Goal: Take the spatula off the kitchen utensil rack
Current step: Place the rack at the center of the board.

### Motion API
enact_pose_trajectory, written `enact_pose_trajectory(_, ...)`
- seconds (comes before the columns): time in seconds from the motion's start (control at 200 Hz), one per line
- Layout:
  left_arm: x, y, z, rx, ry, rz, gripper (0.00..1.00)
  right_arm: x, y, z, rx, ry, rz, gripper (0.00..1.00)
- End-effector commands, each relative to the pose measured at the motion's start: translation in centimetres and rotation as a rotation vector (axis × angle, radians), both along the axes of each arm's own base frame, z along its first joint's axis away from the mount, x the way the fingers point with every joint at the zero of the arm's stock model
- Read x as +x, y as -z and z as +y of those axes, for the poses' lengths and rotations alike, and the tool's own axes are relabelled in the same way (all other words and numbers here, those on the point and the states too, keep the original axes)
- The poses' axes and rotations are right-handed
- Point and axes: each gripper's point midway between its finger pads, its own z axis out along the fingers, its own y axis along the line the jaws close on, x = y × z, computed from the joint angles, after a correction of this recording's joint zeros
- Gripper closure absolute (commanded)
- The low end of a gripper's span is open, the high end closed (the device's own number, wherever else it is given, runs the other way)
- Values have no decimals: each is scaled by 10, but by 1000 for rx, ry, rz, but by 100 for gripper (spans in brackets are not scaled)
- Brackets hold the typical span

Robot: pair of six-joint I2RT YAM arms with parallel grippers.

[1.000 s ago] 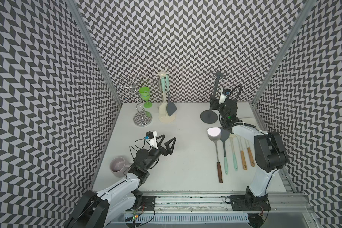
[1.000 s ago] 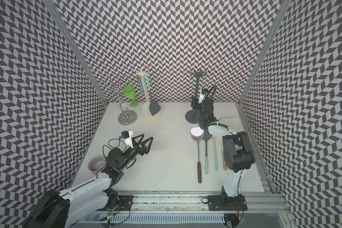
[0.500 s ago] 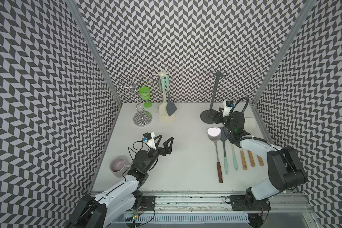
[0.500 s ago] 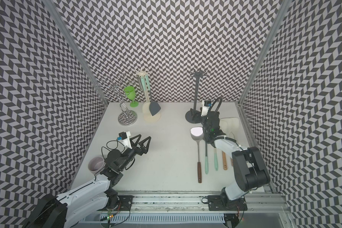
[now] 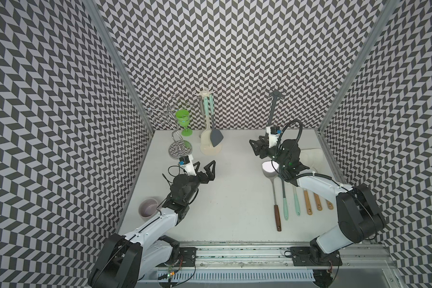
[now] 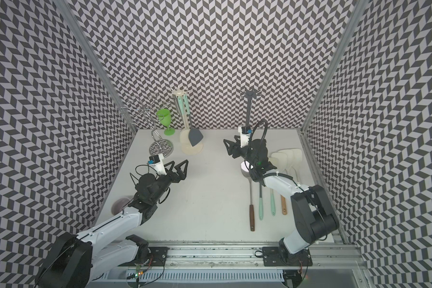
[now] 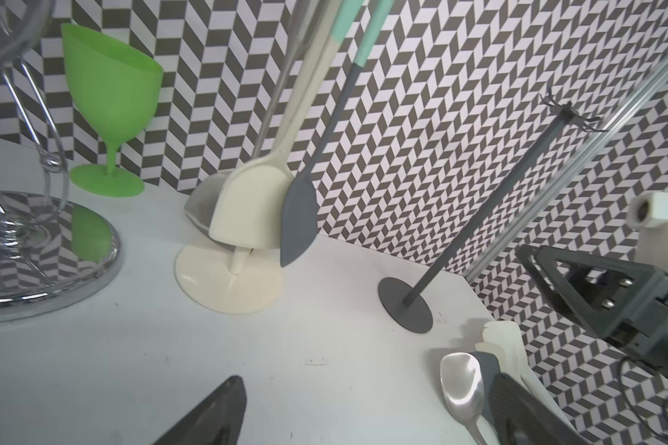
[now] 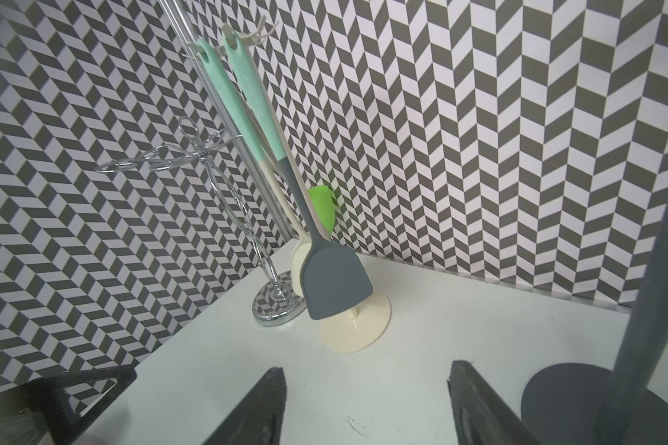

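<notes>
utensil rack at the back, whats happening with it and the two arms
Nothing is held yet. The grey spatula hangs on the cream utensil rack. The left gripper and right gripper are both open and empty, each apart from the rack. A row of utensils lies flat on the table by the right arm.

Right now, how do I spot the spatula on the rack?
At the back of the white table, beside the green plastic goblet, stands a cream utensil rack. Two mint-handled tools hang there: the spatula has the flat grey blade, its neighbour a cream scoop.
</notes>
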Motion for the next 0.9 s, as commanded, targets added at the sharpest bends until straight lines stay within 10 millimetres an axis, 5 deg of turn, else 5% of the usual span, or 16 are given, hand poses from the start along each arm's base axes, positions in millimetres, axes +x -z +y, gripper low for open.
enact_pose_trajectory(0.0, 29, -16, 3, 72, -67, -23, 1, -6, -6, 4, 17, -32, -6, 33)
enact_pose_trajectory(0.396, 123, -47, -15, 378, -297, 2, 26, -46, 39, -10, 14, -38, 159, 34)
enact_pose_trajectory(0.591, 157, -57, -44, 554, -420, -23, 37, -49, 41, -7, 34, -59, 183, 35)
enact_pose_trajectory(0.896, 204, -53, -47, 622, -549, -26, 38, -48, 43, -4, 26, -71, 202, 36)
